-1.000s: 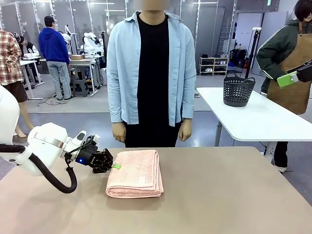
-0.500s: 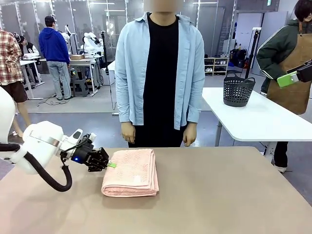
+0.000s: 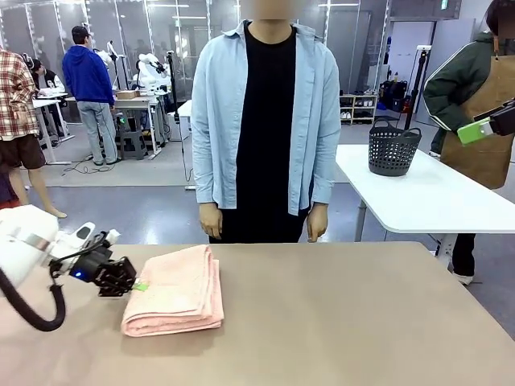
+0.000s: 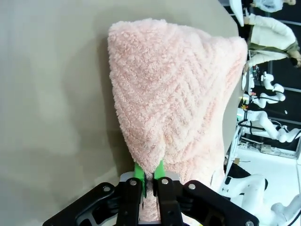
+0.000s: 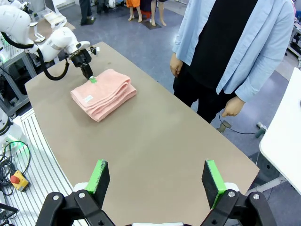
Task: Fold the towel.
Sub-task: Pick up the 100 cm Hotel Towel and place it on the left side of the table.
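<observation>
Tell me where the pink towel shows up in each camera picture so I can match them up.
Front view: the towel lies folded at lower left on the table, its left edge pinched by the left hand.
Left wrist view: it runs up the centre from the shut green fingers at the bottom.
Right wrist view: upper left, a small folded stack, far beyond the open right hand.
Shared landmark: the left hand's green pads on the towel's edge.

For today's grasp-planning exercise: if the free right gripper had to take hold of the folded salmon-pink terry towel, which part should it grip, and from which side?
Probably the stacked edge of the folded salmon-pink terry towel that faces the robot, approached from the robot's right. There the layers show as a thick, graspable lip above the brown table. The left gripper is shut on the towel's left edge, so that side is taken. The right gripper hangs open.
</observation>
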`<state>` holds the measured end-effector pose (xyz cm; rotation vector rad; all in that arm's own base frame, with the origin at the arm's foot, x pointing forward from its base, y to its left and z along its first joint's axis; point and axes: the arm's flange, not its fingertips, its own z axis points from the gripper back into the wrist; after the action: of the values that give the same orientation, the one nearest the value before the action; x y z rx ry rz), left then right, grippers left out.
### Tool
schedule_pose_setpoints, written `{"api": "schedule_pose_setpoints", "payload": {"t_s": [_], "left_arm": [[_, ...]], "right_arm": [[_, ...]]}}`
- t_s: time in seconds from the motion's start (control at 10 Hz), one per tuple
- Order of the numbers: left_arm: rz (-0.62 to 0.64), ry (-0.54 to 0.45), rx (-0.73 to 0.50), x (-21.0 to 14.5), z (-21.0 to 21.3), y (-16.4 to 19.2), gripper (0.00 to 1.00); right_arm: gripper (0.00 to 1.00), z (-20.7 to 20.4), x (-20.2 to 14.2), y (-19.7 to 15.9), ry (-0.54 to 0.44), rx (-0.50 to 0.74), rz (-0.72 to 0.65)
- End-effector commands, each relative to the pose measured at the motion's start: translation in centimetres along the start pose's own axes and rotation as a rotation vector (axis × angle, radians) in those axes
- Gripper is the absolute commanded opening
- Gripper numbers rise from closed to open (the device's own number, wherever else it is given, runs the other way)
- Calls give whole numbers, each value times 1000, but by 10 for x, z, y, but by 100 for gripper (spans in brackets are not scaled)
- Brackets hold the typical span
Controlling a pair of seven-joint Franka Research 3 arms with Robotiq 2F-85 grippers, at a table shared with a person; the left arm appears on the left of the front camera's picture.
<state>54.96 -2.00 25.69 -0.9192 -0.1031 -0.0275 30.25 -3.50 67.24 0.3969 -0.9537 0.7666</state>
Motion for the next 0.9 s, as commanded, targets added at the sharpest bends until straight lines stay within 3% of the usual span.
{"api": "schedule_pose_setpoints", "payload": {"t_s": [0.0, 0.2, 0.4, 0.8], "left_arm": [[-19, 7, 19, -25, 34, 20, 9], [-20, -69, 5, -43, 77, 42, 9], [-40, -70, 28, -53, 106, 55, 9], [-92, -101, 79, -41, 152, 80, 9]], "right_arm": [[100, 0, 0, 1, 3, -5, -1], [100, 0, 0, 1, 3, -5, -1], [100, 0, 0, 1, 3, -5, -1], [100, 0, 0, 1, 3, -5, -1]]}}
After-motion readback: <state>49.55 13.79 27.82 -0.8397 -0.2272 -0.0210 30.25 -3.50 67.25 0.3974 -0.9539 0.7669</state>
